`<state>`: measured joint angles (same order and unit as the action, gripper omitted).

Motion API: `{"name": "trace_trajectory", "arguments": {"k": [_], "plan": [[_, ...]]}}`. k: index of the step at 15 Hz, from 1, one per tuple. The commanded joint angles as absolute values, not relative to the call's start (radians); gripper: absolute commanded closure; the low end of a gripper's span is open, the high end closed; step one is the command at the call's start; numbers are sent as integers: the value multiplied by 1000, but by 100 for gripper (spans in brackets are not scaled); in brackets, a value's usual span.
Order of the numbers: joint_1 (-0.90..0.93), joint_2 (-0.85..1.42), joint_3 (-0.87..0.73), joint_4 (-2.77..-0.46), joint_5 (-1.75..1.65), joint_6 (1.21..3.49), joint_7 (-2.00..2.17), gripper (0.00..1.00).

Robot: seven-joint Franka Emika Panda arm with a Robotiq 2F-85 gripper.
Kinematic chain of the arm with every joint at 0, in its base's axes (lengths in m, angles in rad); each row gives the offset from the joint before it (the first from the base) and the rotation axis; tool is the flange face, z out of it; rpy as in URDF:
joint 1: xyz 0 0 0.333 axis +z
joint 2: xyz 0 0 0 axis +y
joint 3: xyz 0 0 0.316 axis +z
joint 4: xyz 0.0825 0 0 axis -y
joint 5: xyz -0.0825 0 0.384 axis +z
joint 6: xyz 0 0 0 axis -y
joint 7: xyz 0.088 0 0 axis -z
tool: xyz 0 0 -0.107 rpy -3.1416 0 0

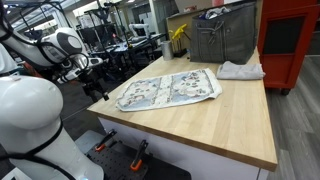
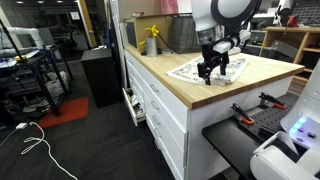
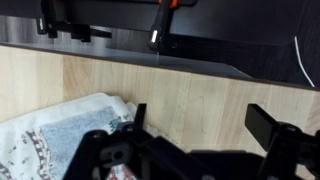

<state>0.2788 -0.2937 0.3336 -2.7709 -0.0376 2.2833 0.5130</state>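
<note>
A flat patterned cloth with grey and white panels lies spread on the wooden tabletop. My gripper hovers just above the table at the cloth's corner nearest the edge, also seen in the other exterior view as the gripper over the cloth. In the wrist view the gripper is open, with only bare wood between its fingers. The cloth's corner lies beside the left finger. Nothing is held.
A grey fabric bin and a yellow object stand at the back of the table. A folded white cloth lies beside the bin. A red cabinet stands behind. The table edge runs close to the gripper.
</note>
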Motion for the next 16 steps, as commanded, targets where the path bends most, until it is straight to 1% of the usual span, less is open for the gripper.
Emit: {"name": "trace_trajectory", "arguments": {"k": [1,6,16], "plan": [[227,-209,334,-2751,-95,2314,505,0],[189,-98,303,-2710,-137,2353,508,0],[183,-3,237,-2628,-219,2362,526,0]]}}
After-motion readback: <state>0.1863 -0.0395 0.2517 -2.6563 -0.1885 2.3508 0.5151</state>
